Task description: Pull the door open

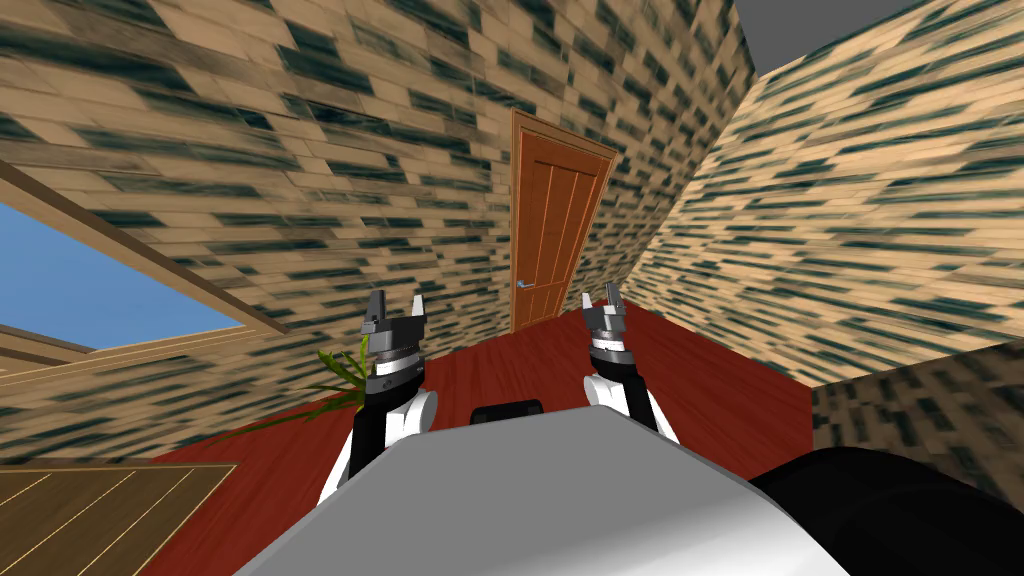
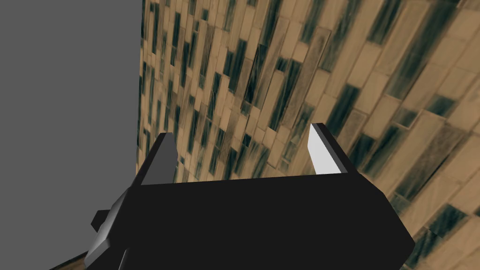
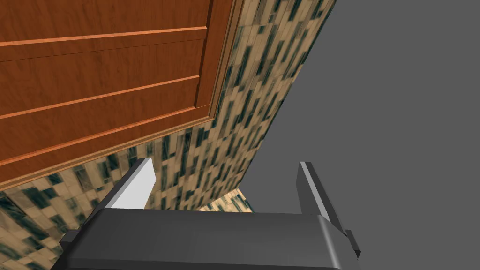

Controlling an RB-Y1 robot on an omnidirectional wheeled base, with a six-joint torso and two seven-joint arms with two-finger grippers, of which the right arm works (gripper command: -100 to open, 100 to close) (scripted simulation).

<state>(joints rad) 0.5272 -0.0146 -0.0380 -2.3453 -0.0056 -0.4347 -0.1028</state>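
Scan from left to right. A window (image 1: 100,290) is set in the far wall, and a green plant (image 1: 335,372) stands on the red floor (image 1: 560,365) near the foot of that wall. The left gripper (image 1: 397,303) is raised ahead of the robot's chest, its fingers spread wide and holding nothing. The door (image 1: 555,225) is brown, panelled and shut flush in its frame. It is set in the far wall, close to the corner where the right-hand wall meets it. A small metal lever handle (image 1: 524,285) sits on the door's left edge, below mid-height. The right gripper (image 1: 600,298) is raised likewise, fingers spread and empty. Its wrist view looks at one corner of the door and the wall beside it, not at the handle. Both grippers are well apart from the door, with open floor between. Judgement: the step in hand is the approach, and no part of the pull has begun. To do it well, drive the base toward the handle side and stop with room for the door to swing toward the robot. Lower one gripper to handle height and keep its fingers apart until they bracket the lever, then close. Pull along the door's arc while backing the base away. Likely faults: closing on the frame or door edge instead of the lever, or parking the base in the swing path.
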